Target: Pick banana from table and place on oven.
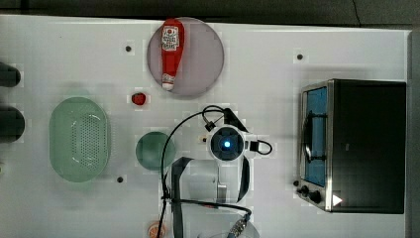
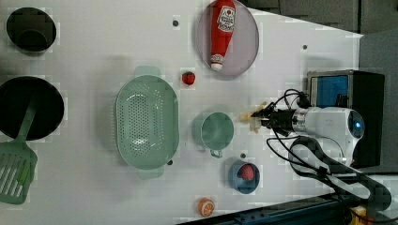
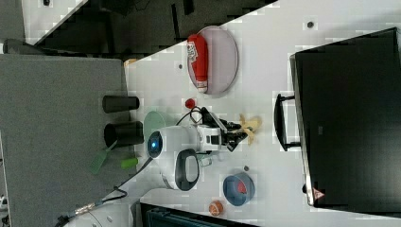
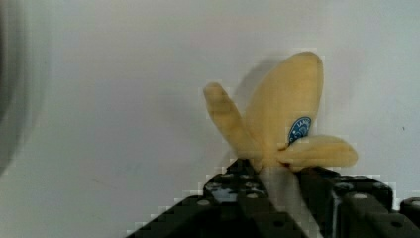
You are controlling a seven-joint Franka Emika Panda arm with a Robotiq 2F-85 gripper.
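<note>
The banana (image 4: 282, 119), pale yellow with a blue sticker and spread-out lobes, sits between my black fingertips (image 4: 322, 186) in the wrist view. My gripper (image 2: 265, 117) is shut on the banana (image 2: 253, 117) low over the white table (image 1: 74, 59). In the right view the banana (image 3: 249, 125) pokes out past my gripper (image 3: 239, 135), a short way from the oven's handle. The black oven (image 1: 366, 144) with its blue glass door stands at the top view's right. In the top view my wrist covers the banana. I cannot tell whether the banana touches the table.
A red ketchup bottle (image 1: 172, 52) lies on a grey plate (image 1: 200, 59). A green colander (image 1: 79, 139), a green cup (image 1: 151, 150) and a small red fruit (image 1: 139, 98) lie in the top view's left half. A blue bowl (image 2: 244, 176) and an orange slice (image 2: 205, 206) are near the table edge.
</note>
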